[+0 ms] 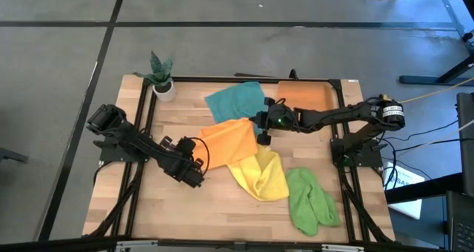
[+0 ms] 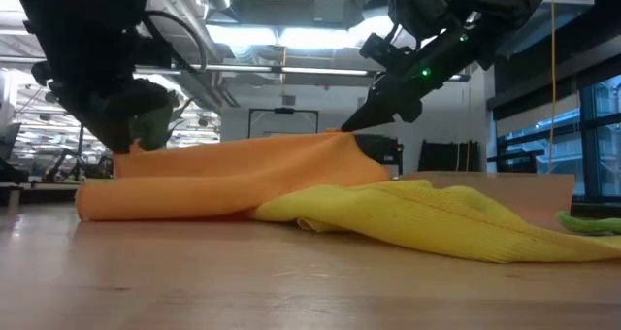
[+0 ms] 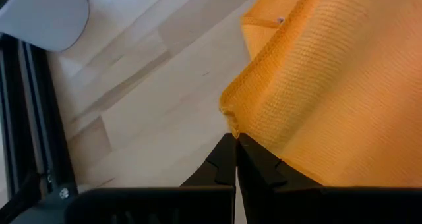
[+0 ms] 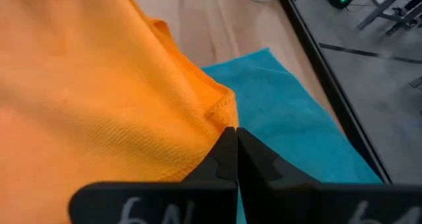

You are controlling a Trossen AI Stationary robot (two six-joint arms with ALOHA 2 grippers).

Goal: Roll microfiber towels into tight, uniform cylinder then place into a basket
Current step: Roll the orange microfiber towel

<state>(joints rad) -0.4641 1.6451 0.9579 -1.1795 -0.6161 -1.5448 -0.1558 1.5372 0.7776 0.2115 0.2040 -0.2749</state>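
Grippers first: the left gripper (image 3: 235,140) has its jaws pressed together on one corner of the orange towel (image 1: 228,141), and the right gripper (image 4: 235,133) is pinched just as tight on the opposite corner, so the cloth hangs stretched between them, sagging onto the surface (image 1: 222,200). Just beyond the right gripper lies the teal towel (image 1: 235,100), flat; under the orange one's lower edge the yellow towel (image 1: 261,174) spreads out, and the green towel (image 1: 309,200) sits farther off past it. The basket (image 1: 305,96) waits behind the right arm, nothing in it that I can see. My read: this is the spreading step, with rolling not begun. Next they'd need to lay it flat, clear of the yellow.
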